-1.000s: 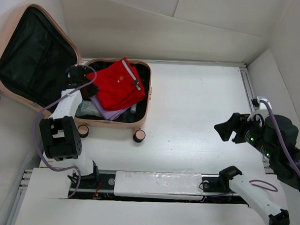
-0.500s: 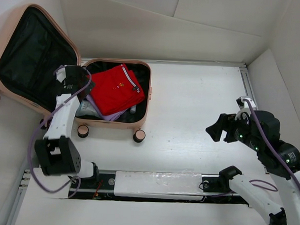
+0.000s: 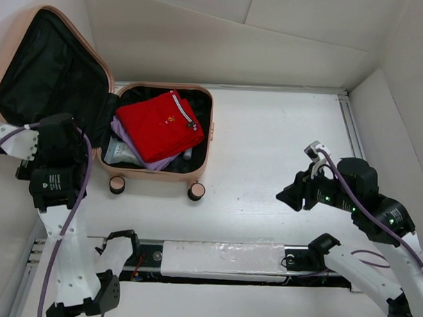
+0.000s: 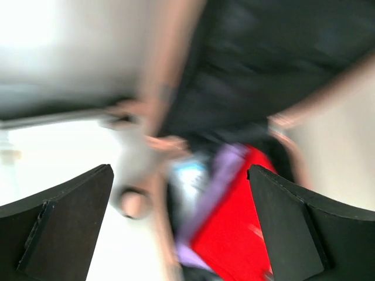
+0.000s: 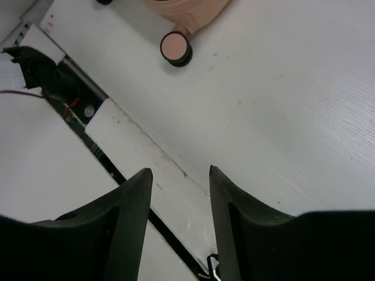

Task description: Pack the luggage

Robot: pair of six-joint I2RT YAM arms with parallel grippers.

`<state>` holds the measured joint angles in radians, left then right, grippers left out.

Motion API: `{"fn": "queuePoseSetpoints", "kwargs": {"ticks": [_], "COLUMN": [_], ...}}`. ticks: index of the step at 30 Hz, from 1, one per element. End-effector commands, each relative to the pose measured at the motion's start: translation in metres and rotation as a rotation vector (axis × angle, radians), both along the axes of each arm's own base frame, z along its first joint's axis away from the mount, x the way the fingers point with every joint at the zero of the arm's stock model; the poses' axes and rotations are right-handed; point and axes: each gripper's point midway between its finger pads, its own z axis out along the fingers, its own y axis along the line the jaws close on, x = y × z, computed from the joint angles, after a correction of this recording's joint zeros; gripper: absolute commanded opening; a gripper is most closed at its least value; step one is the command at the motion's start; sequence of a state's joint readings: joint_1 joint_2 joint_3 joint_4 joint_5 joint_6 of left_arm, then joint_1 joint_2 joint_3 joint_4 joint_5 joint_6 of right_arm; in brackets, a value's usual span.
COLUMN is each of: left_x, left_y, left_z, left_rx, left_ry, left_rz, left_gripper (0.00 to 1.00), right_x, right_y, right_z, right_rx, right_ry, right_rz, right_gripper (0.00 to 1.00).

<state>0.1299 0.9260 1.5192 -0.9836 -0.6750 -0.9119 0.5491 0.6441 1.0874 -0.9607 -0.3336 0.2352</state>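
clothes (image 3: 157,125) already lie in the open luggage (image 3: 211,134); shutting the lid (image 3: 47,76) looks like what's left. left gripper (image 4: 180,175) wide apart, right gripper (image 5: 180,174) slightly apart, both empty

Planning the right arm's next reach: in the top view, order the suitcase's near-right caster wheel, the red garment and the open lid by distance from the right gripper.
From the right gripper:
1. caster wheel, directly left, at the near right corner of the suitcase.
2. red garment, farther left and back, inside the suitcase.
3. open lid, far-left back corner.
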Motion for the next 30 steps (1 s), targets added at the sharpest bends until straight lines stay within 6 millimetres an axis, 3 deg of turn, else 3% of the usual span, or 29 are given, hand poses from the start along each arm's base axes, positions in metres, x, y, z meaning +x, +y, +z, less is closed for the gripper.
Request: {"fn": "queuePoseSetpoints", "kwargs": {"ticks": [1, 3, 5, 6, 7, 9, 11, 13, 18, 22, 23, 26, 27, 28, 30], "left_x": [-0.046, -0.039, -0.032, -0.028, -0.027, -0.014, -0.002, 0.001, 0.017, 0.031, 0.034, 0.039, 0.039, 0.039, 0.042], "left_y": [0.031, 0.042, 0.052, 0.069, 0.079, 0.099, 0.103, 0.113, 0.119, 0.126, 0.127, 0.128, 0.128, 0.128, 0.126], "left_z": [-0.019, -0.014, -0.006, -0.009, 0.004, -0.002, 0.013, 0.004, 0.009, 0.000, -0.003, -0.009, -0.009, -0.020, -0.021], "left_rx": [0.087, 0.093, 0.124, 0.114, 0.109, 0.081, 0.102, 0.073, 0.083, 0.069, 0.066, 0.058, 0.054, 0.043, 0.031], "left_ry": [0.212, 0.242, 0.295, 0.349, 0.335, 0.402, 0.368, 0.409, 0.401, 0.423, 0.434, 0.438, 0.429, 0.462, 0.441], "left_rz": [0.188, 0.227, 0.250, 0.306, 0.332, 0.331, 0.310, 0.331, 0.303, 0.303, 0.302, 0.292, 0.296, 0.292, 0.279], "left_gripper": [1.00, 1.00, 1.00, 1.00, 1.00, 1.00, 1.00, 1.00, 0.96, 0.78, 0.52, 0.30, 0.16, 0.12, 0.00], "right_x": [-0.003, -0.009, -0.013, -0.016, -0.016, -0.020, -0.022, -0.024, -0.021, -0.015, -0.012, -0.007, -0.006, -0.007, -0.006], "right_y": [0.017, 0.023, 0.025, 0.027, 0.027, 0.030, 0.031, 0.031, 0.031, 0.029, 0.026, 0.023, 0.021, 0.020, 0.019], "right_z": [0.016, 0.018, 0.018, 0.014, 0.014, 0.014, 0.014, 0.011, 0.011, 0.011, 0.009, 0.008, 0.005, 0.003, 0.003], "right_rx": [0.060, 0.069, 0.069, 0.065, 0.064, 0.065, 0.062, 0.053, 0.028, 0.010, -0.005, -0.019, -0.027, -0.032, -0.036], "right_ry": [-0.071, -0.075, -0.079, -0.070, -0.069, -0.069, -0.075, -0.070, -0.062, -0.077, -0.075, -0.085, -0.073, -0.066, -0.068], "right_rz": [0.105, 0.147, 0.176, 0.189, 0.189, 0.212, 0.231, 0.234, 0.222, 0.196, 0.177, 0.146, 0.130, 0.130, 0.122], "right_gripper": [0.51, 0.66, 0.71, 0.72, 0.72, 0.72, 0.73, 0.73, 0.73, 0.73, 0.73, 0.73, 0.73, 0.73, 0.73]}}
